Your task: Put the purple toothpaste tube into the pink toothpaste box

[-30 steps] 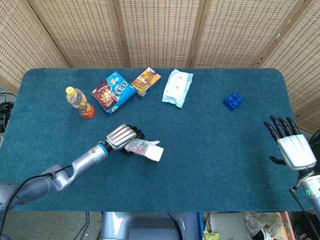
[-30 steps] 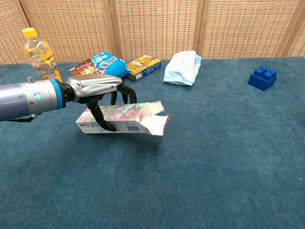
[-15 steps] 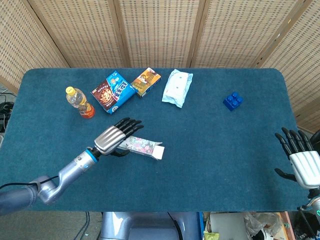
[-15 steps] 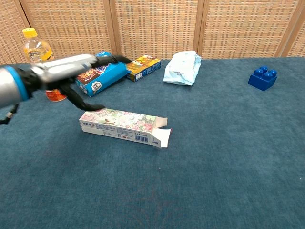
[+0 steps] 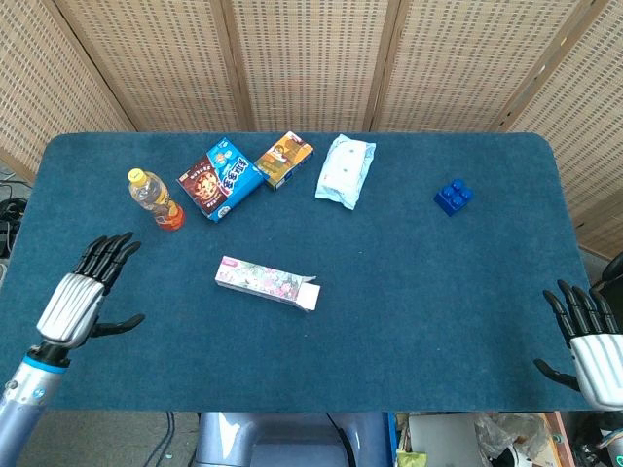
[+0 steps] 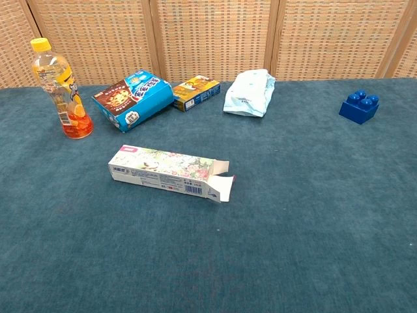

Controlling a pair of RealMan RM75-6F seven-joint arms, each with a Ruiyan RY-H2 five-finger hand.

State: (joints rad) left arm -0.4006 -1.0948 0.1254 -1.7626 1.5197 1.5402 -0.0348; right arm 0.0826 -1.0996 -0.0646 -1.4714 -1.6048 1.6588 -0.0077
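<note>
The pink toothpaste box (image 5: 266, 282) (image 6: 169, 172) lies flat on the blue table, left of centre, its end flaps open toward the right. No purple tube shows outside it; the inside of the box is hidden. My left hand (image 5: 83, 298) hovers near the table's front left corner, fingers spread, holding nothing, well left of the box. Over the front right corner, my right hand (image 5: 588, 338) also has its fingers spread and is empty. Neither hand appears in the chest view.
Along the back stand an orange drink bottle (image 5: 154, 198) (image 6: 60, 88), a blue snack box (image 5: 220, 178) (image 6: 132, 102), a small yellow box (image 5: 283, 159) (image 6: 196, 92) and a pale wipes pack (image 5: 345, 168) (image 6: 249, 92). A blue toy brick (image 5: 454, 197) (image 6: 359, 106) sits at the back right.
My left hand let go of the box, which now lies flat, and drew back to the front left corner. My right hand slid back toward the front right corner.
</note>
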